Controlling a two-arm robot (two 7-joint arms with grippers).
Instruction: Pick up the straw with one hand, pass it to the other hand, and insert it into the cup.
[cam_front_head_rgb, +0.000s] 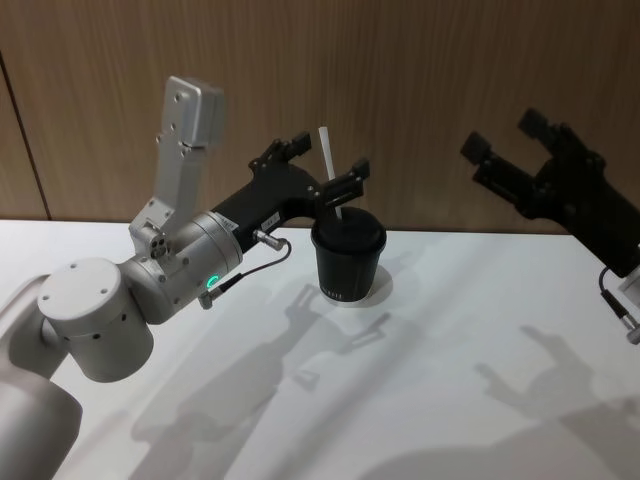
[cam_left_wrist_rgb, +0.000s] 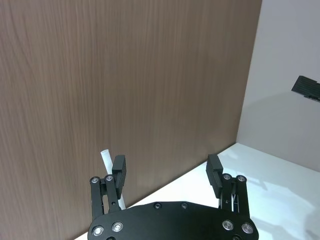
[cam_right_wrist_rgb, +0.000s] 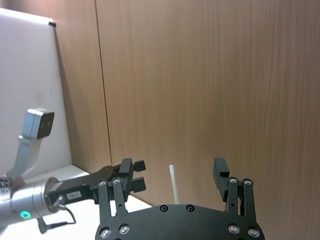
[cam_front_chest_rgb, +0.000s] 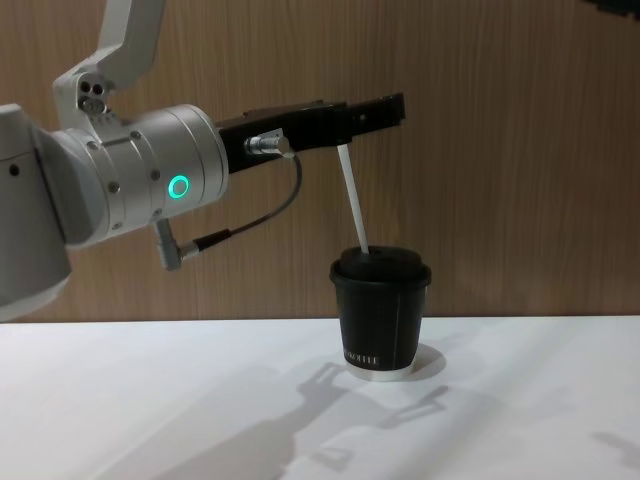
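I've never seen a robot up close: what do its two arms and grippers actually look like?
The left arm is silver-grey with rounded cylinder joints, a glowing green ring light and a thin dark cable looping to a plug. Its left gripper is long and black, with slim fingers. The right gripper is all black and blocky, with short fingers and small silver screws.

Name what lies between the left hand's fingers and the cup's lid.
The straw alone: in the chest view it slants down from beside the open left hand into the cup.
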